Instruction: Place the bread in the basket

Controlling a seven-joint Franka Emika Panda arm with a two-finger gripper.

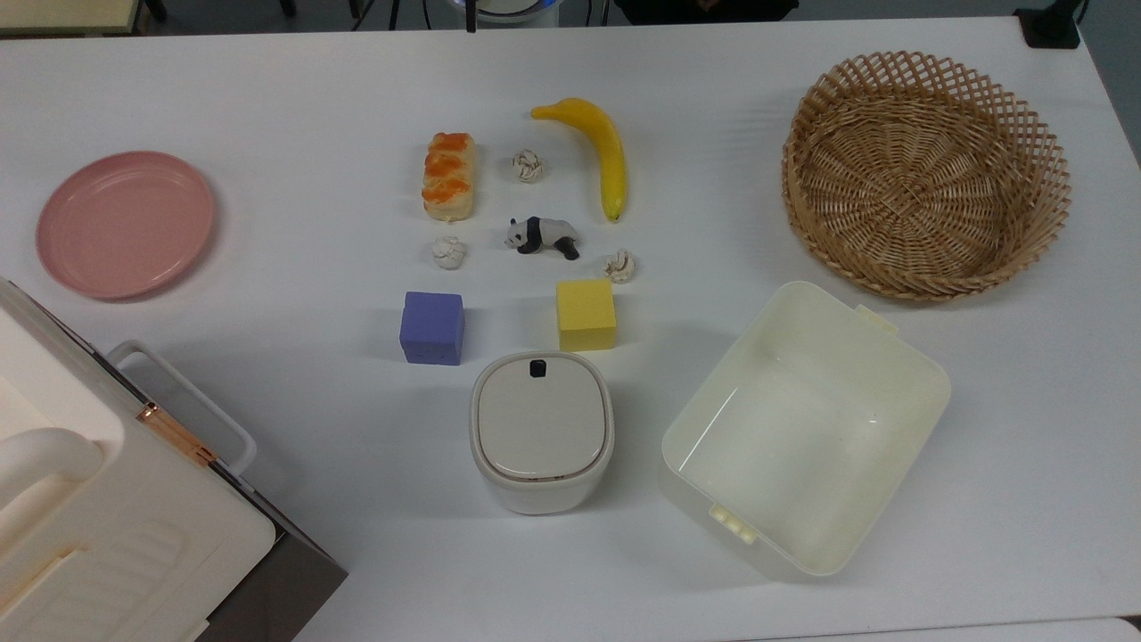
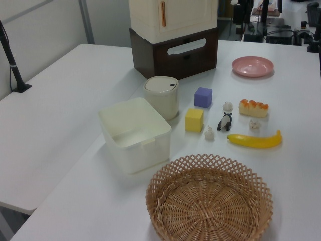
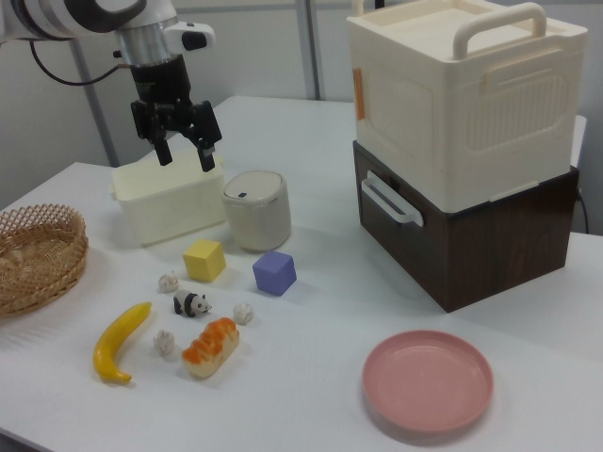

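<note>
In the upper left of the right view, the jaws hung well open above the table, with nothing between the two dark fingers and nothing touching them. They hid a little of the cream tub, in front of its far rim as that view shows it. The arm above them ran out of the frame at the top left corner.

The bread lay flat on the table just left of centre in the top view, its three orange bumps facing up. The banana lay to its right in that view, with a small knotted white ball between them. A toy panda stood just below that ball, two more white balls sat near it, and a purple cube and a yellow cube stood lower down. A lidded round-cornered bin stood below the cubes.

The basket sat at the upper right of the top view, well apart from the bread, and held nothing. The pink plate lay at the left edge.

A cream case with a handle, stacked on a dark brown box, was cut off at the lower left corner of the top view. In the left view the basket's near rim ran off the bottom of the frame.
</note>
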